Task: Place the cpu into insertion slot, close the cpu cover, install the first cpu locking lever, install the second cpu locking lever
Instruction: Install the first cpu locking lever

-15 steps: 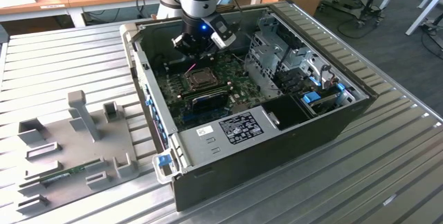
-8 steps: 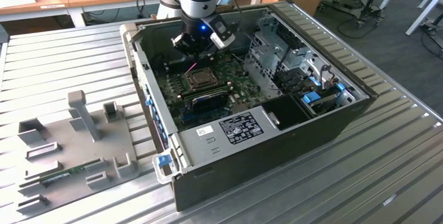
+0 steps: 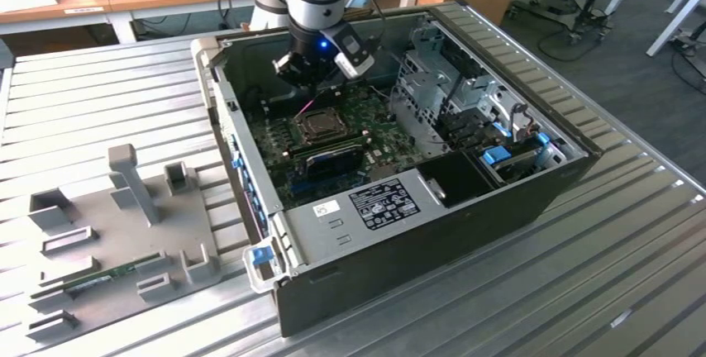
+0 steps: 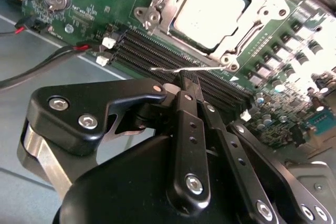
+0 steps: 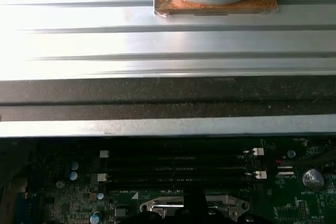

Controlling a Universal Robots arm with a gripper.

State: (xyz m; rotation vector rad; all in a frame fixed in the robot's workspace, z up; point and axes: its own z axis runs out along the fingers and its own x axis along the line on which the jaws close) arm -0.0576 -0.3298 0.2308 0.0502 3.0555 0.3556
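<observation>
Jaws together, the gripper (image 4: 188, 80) meets the wire locking lever (image 4: 165, 68), at 12 o'clock of the insertion slot (image 3: 320, 126) in the exterior view. Probably springy, slippery steel: take its free end.

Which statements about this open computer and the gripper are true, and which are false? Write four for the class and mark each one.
1. The cpu lies in the insertion slot. True.
2. The cpu cover stands raised open. False: it lies flat, framing the cpu.
3. The gripper is shut on a thin silver locking lever beside the memory slots. True.
4. The computer case rests on a wooden floor. False: it rests on a ribbed metal table.
</observation>
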